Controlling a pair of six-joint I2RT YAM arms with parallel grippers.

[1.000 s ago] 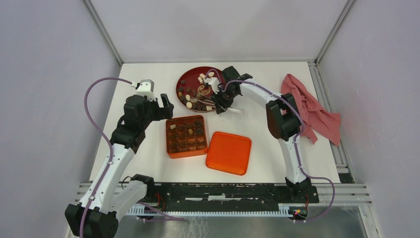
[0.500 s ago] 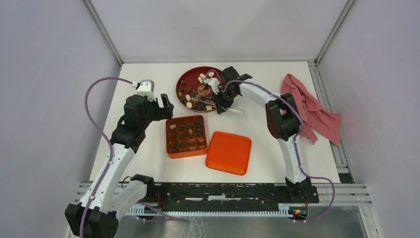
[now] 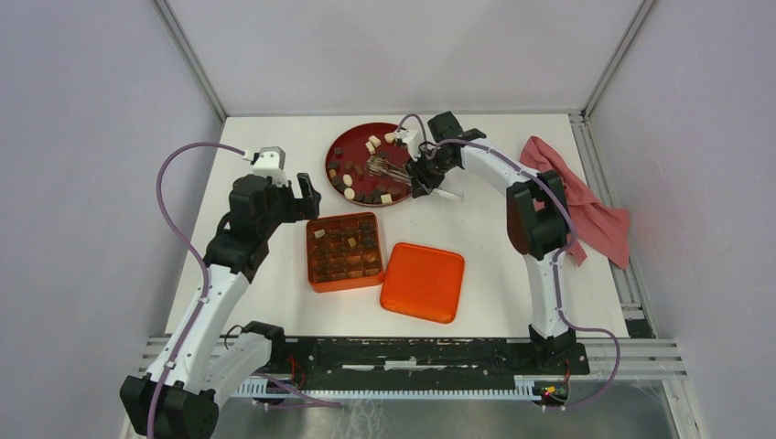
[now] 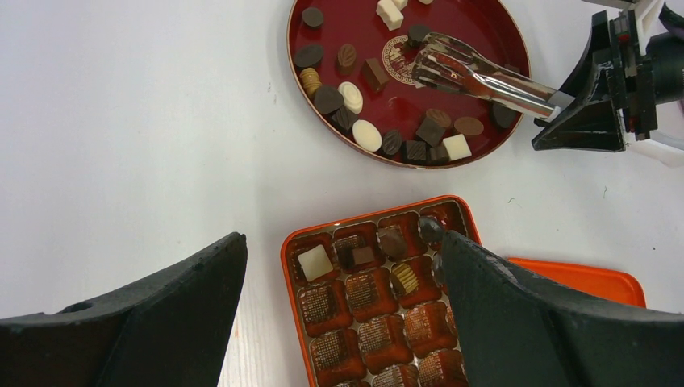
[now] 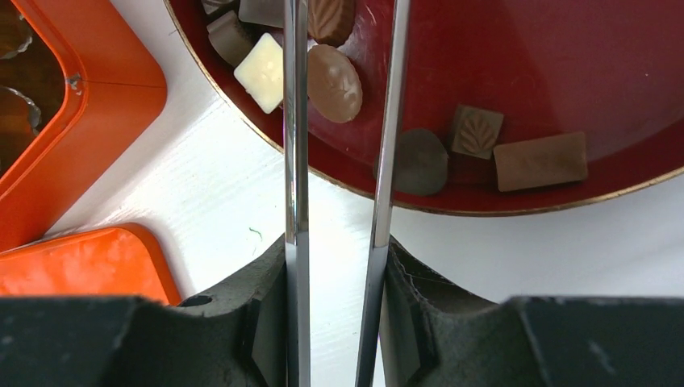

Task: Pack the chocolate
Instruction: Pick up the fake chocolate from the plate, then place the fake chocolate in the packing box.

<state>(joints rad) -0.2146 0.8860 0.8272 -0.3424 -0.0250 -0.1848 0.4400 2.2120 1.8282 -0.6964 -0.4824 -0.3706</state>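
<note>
Tongs point(image 4: 484, 76), clenched in the right gripper point(image 5: 335, 266), are drawing back toward the plate's point(image 4: 492, 32) right rim, seemingly empty; chocolate point(image 4: 367, 135) is lying on that plate, awaiting a pick. The left gripper point(image 4: 343, 238) is hanging released nearby.

Two white arms point(image 3: 209, 306) with black joints point(image 3: 526, 219) and looping purple cables point(image 3: 158, 187)
</note>
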